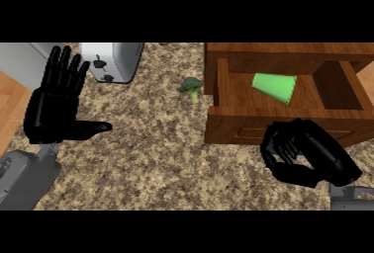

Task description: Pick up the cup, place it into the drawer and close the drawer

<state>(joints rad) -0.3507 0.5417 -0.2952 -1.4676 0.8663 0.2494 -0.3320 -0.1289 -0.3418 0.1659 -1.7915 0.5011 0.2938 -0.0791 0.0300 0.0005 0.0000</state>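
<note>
A green cup [275, 87] lies on its side inside the open wooden drawer [234, 114] at the upper right. My right hand [310, 158] hovers just in front of the drawer's front panel, its fingers curled with nothing in them. At the left, my left hand [55, 104] rests open with fingers up and thumb out to the right, far from the drawer.
A silver toaster [111, 61] stands at the back left, near my left hand's fingertips. A small piece of broccoli [191, 88] lies on the speckled counter [161, 153] just left of the drawer. A wooden edge shows at the far left.
</note>
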